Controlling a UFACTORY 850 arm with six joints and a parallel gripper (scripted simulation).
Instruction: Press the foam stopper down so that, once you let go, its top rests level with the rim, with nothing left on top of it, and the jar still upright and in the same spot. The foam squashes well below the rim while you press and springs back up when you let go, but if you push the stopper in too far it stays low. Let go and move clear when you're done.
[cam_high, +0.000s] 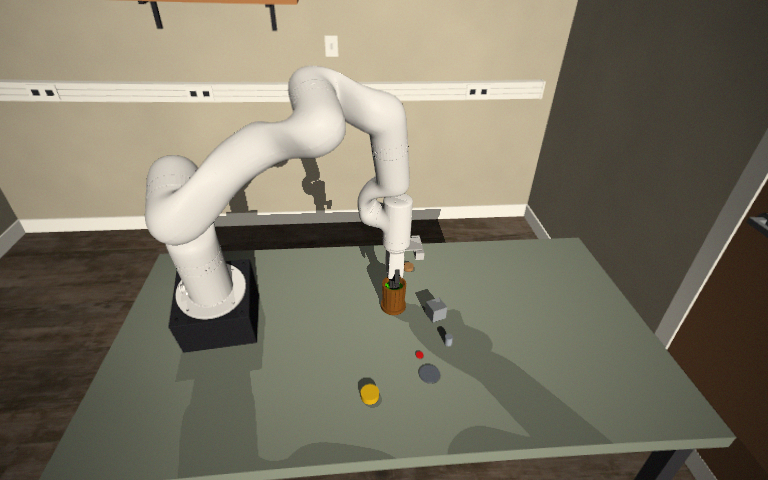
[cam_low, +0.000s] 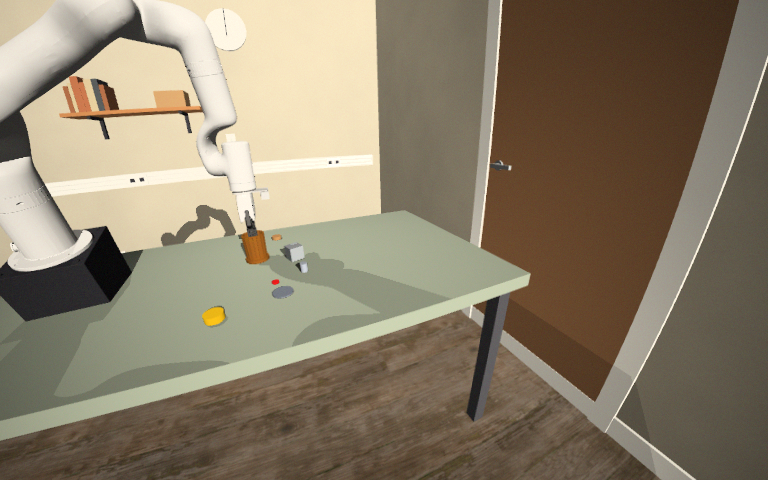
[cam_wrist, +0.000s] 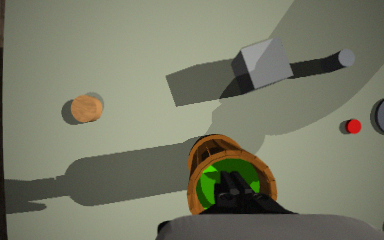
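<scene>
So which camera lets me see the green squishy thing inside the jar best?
The wrist view: it looks down into the jar onto the green stopper under the shut gripper. The top view shows a green sliver; the exterior view shows hardly any.

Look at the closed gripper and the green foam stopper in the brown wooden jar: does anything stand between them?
Nothing visible does. The shut gripper points straight down into the brown wooden jar, its dark fingers directly over the green foam stopper. The grey cube and other small pieces lie off to the side on the table.
</scene>
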